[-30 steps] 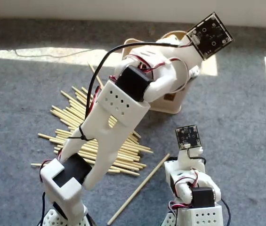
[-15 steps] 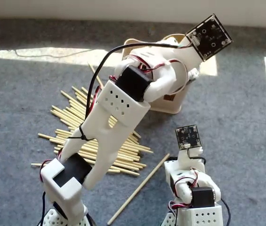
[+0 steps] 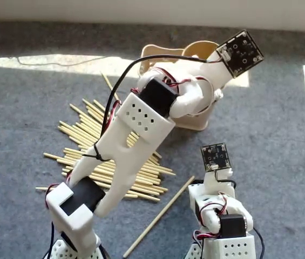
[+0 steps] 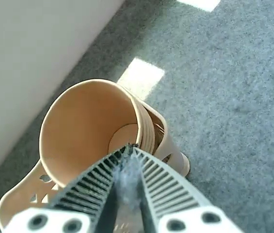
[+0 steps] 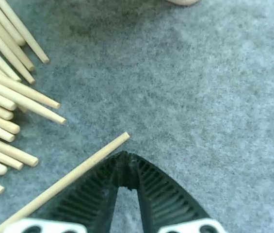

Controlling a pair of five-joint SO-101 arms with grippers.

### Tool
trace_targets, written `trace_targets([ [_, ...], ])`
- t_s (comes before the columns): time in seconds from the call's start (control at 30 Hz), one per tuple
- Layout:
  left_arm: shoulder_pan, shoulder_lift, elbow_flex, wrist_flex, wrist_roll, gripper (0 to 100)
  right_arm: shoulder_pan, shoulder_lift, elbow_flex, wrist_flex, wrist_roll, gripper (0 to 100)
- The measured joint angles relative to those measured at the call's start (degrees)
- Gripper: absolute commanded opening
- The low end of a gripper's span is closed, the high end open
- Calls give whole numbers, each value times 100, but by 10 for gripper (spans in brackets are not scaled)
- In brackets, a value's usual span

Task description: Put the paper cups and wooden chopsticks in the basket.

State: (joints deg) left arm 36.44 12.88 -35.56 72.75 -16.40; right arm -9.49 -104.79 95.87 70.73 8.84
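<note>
**Cup in the basket, sticks on the floor**

A paper cup (image 4: 78, 126) sits in the basket (image 4: 169, 141). The left gripper (image 4: 129, 147) is pinched closed, tips at the cup's rim. The chopsticks (image 3: 82, 137) lie heaped on the grey carpet (image 3: 282, 140) near the basket, partly hidden under the left arm (image 3: 136, 140). One lone chopstick (image 5: 64, 182) lies just beside the right gripper (image 5: 123, 155), which is closed too.

The left arm (image 3: 136, 135) hid most of the basket (image 3: 155, 52) and the chopsticks (image 3: 79, 132) just beside it; the basket's base was cut off.
</note>
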Motion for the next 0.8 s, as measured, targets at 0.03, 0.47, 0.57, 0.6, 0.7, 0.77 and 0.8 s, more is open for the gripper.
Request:
trace_targets([
  [0.03,0,0,62,-44,0,13,0,0,0,0,0,5],
  [0.47,-18,-105,202,-360,0,13,0,0,0,0,0,5],
  [0.57,-9,-378,202,-273,0,13,0,0,0,0,0,5],
  [0.6,-9,-519,202,-149,0,13,0,0,0,0,0,5],
  [0.7,-18,-879,202,325,0,13,0,0,0,0,0,5],
  [0.77,-18,-1099,202,659,0,8,0,0,0,0,0,5],
  [0.8,-18,-1196,202,818,0,5,0,0,0,0,0,5],
])
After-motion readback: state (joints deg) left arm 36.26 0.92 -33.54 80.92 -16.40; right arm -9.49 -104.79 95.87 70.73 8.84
